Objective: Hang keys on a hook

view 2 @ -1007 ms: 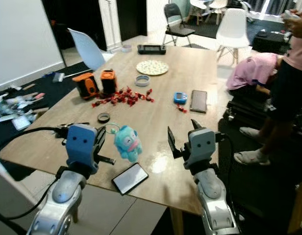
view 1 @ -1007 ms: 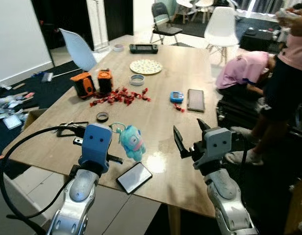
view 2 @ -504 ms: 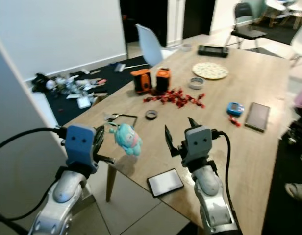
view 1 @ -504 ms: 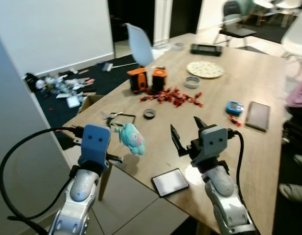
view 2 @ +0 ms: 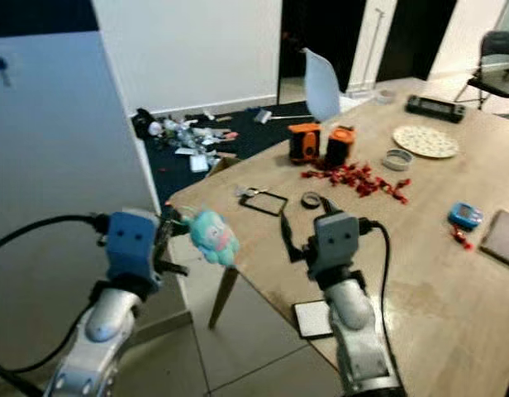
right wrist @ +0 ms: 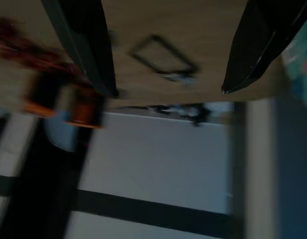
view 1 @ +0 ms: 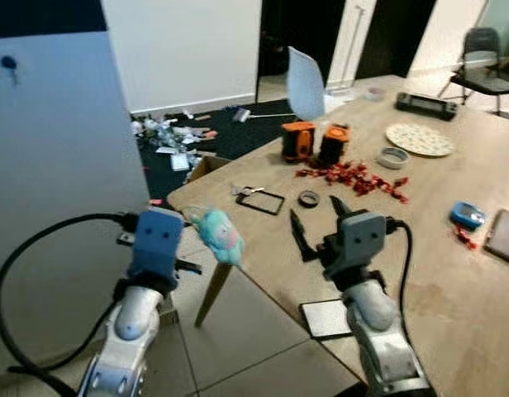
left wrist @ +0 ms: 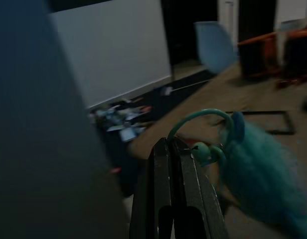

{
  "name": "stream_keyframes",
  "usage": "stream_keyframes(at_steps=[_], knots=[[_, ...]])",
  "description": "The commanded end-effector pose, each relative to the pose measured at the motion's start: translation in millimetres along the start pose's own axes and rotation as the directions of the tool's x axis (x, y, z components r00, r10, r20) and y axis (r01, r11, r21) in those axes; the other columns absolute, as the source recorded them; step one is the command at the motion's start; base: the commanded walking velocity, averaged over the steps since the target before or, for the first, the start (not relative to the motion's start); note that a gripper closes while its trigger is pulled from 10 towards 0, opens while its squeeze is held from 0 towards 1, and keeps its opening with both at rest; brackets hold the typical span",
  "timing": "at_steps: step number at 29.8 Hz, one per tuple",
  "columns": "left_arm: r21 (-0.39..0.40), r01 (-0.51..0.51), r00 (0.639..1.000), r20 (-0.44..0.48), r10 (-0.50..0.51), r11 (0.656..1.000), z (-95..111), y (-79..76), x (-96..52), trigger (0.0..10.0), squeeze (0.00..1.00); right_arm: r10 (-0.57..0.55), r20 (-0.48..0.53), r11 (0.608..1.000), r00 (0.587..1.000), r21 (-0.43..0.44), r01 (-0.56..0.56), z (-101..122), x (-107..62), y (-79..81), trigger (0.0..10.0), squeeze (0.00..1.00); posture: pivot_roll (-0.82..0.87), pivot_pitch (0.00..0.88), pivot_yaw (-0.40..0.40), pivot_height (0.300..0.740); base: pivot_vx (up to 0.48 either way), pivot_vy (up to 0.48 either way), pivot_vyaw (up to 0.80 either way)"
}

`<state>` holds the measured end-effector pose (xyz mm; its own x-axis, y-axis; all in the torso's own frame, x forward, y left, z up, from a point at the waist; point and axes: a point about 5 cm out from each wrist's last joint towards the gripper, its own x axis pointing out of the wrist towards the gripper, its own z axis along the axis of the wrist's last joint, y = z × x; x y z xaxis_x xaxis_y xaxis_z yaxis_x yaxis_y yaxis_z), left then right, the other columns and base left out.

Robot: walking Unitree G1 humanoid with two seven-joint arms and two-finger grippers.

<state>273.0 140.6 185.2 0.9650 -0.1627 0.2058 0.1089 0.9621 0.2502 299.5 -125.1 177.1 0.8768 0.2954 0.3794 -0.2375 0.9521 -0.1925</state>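
The left claw (left wrist: 174,149) is raised off the corner of the wooden surface (view 1: 453,289), its fingers pressed together on the teal ring of a keychain (left wrist: 201,122); from the ring hangs a blue plush toy (view 1: 219,235), in the air just beside the claw and beyond the surface's edge, above the tiled floor (view 1: 254,331); the right claw (view 1: 319,227) hovers over the surface near a small black ring (view 1: 308,198), fingers spread wide and holding nothing; a phone (view 1: 326,318) lies face up by the near edge; farther along sit two orange boxes (view 1: 314,142), scattered red sweets (view 1: 354,175) and a patterned plate (view 1: 419,139); a pale panel (view 1: 56,149) bearing a small blue hook (view 1: 7,63) stands at the robot's left.
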Motion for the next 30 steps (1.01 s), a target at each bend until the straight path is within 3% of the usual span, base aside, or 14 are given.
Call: stream_keyframes(at_steps=[1,30], knots=[[-0.004,0.011,1.000,-0.001,-0.011,1.000,-0.1,-3.5,-2.1,10.0,0.00,-0.009,-0.022,1.000,1.000,0.002,0.009,-4.8,-3.7,-2.6,10.0,0.00,0.13,0.115,-0.016,0.740,0.000,0.000,0.80],[-0.003,-0.003,1.000,-0.012,0.003,1.000,-1.8,-1.8,-1.1,10.0,0.00,-0.016,-0.032,1.000,0.999,0.009,0.016,-6.7,-5.2,-1.4,10.0,0.00,0.13,0.124,-0.015,0.740,0.000,0.000,0.76]])
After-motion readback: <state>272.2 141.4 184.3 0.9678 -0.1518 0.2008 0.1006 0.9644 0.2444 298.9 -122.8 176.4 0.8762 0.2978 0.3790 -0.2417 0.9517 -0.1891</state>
